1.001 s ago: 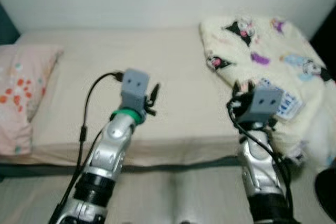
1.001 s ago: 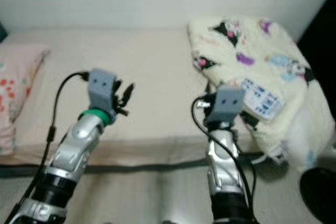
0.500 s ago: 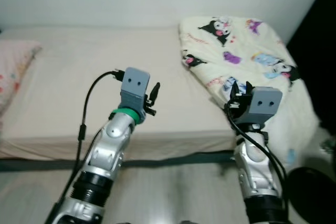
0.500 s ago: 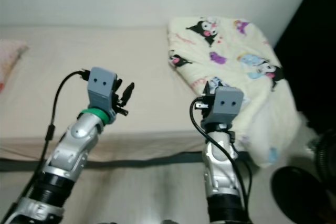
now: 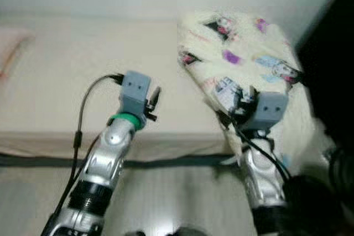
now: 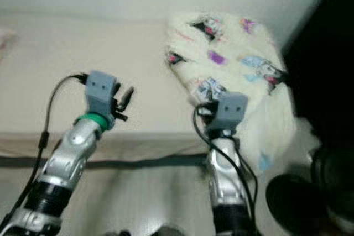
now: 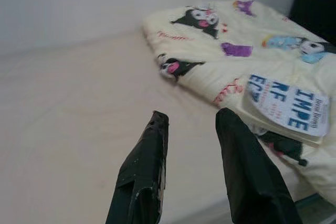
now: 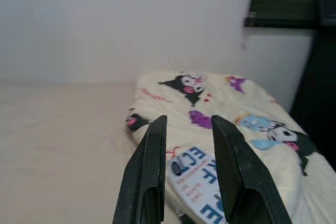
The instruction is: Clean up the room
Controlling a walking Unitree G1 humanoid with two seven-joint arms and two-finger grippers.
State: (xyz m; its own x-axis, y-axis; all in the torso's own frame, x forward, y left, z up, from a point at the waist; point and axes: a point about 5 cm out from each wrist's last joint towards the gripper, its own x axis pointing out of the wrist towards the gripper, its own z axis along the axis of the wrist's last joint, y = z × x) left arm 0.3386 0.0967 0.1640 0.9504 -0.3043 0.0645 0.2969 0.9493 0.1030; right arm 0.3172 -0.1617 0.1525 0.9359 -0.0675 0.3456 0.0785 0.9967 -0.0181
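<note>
Both arms were up over the bed (image 5: 72,75), prob lining up a grab. Left gripper (image 7: 191,121) and right gripper (image 8: 186,124) were spread, holding nothing. Book (image 8: 202,184) sat on the folded cartoon blanket (image 5: 249,53), just ahead of the right gripper.

Looks like bedroom in home. I see low bed (image 5: 83,70) with plain cream sheet spanning most of head view, dark frame edge along its near side. Cream fleece blanket (image 7: 247,45) printed with cartoon characters heaped at bed's right end, hanging over its near edge. Booklet (image 7: 286,109) with blue lettering lies on blanket. Corner of pink pillow (image 5: 11,48) at bed's far left. Plain white wall (image 8: 105,19) behind bed. Pale floor (image 5: 177,197) in front of bed. Dark doorway or furniture right of blanket, too blurred to tell.
</note>
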